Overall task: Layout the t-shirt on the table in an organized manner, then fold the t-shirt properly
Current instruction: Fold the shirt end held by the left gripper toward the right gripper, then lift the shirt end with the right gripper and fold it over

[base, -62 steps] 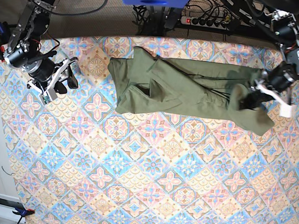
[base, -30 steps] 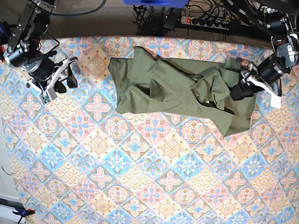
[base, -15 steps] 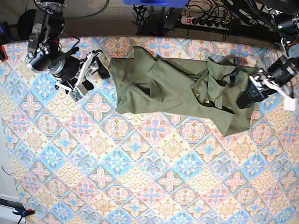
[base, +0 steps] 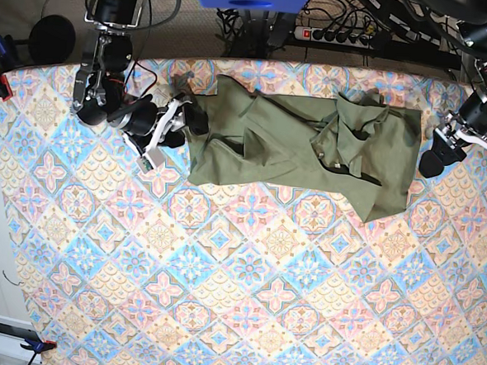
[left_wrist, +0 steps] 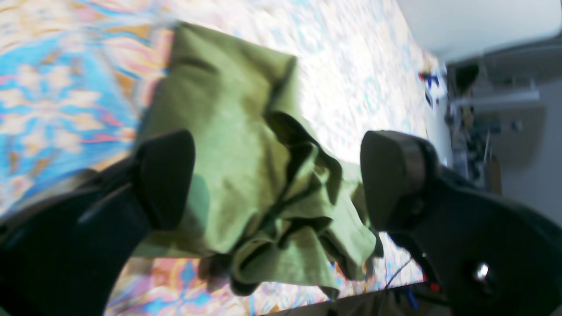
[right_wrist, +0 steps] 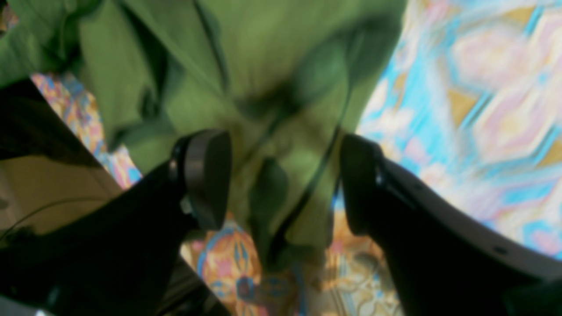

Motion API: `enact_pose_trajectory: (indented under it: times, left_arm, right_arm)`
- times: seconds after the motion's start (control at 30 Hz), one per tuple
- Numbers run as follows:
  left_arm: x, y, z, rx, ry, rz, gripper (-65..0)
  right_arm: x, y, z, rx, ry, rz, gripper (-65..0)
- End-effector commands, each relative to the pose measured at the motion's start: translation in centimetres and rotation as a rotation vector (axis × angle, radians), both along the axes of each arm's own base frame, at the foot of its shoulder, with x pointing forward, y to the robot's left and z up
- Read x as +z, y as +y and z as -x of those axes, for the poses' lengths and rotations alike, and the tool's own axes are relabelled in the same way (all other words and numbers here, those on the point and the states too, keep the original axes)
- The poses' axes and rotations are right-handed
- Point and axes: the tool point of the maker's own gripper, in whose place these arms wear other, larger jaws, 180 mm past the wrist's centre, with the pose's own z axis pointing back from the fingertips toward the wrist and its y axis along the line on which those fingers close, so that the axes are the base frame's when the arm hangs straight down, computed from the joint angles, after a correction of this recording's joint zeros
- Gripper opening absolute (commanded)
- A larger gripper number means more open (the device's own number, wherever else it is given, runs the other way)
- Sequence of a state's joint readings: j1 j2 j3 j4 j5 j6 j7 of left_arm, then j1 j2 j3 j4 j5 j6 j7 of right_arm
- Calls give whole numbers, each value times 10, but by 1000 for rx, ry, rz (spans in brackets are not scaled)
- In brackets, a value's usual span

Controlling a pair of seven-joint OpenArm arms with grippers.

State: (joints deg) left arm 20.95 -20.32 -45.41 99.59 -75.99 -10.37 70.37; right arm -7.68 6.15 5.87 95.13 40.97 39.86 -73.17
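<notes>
Olive t-shirt (base: 299, 145) lies rumpled on table (base: 220, 297); both jaws apart, seemingly empty.

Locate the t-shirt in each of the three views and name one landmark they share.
Base: the t-shirt lies crumpled along the far side of the table, between the two arms.
Left wrist: it fills the middle, bunched, seen between the open left gripper fingers.
Right wrist: it takes the upper left and centre, blurred, behind the open right gripper.
Shared landmark: the diamond-patterned cloth on the table, visible beside the shirt in all three.
</notes>
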Motion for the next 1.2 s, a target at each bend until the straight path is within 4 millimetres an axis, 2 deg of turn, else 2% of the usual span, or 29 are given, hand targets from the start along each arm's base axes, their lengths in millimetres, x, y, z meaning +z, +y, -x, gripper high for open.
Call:
enact_pose_trajectory:
  times: [0.0, 0.2, 0.27, 0.4, 0.5, 0.73, 0.8, 0.93, 1.0, 1.1, 1.17]
  left_arm:
    - [10, 8, -3, 11, -32, -14, -56]
    - [8, 14, -1, 26, -17, -40, -56]
    - [6, 16, 0, 28, -6, -54, -56]
    - [5, 16, 0, 28, -5, -55, -56]
    - [5, 16, 0, 29, -6, -55, -57]
    - [5, 16, 0, 30, -6, -55, -57]
    - [11, 16, -7, 29, -30, -54, -57]
    - [12, 18, -12, 33, -35, -68, -57]
    - [11, 19, -12, 35, -29, -78, -57]
    - [11, 19, -12, 36, -26, -82, -57]
    - [11, 19, -12, 36, -26, -82, -57]
  right_arm:
    - [12, 2, -14, -13, -47, -33, -272]
    - [-13, 8, -3, -34, 50, -73, -272]
    - [-13, 16, -9, -38, 54, -98, -272]
    - [-17, 25, -7, -42, 77, -126, -272]
    - [-15, 40, -6, -40, 80, -160, -272]
    - [-15, 40, -7, -41, 79, -161, -287]
    - [-16, 40, -12, -40, 83, -164, -345]
    - [-21, 41, -21, -44, 106, -176, -544]
    - [-18, 32, -35, -76, 95, -184, -650]
    - [-21, 4, -44, -176, 100, -194, -639]
    - [-15, -29, -58, -225, 68, -156, -645]
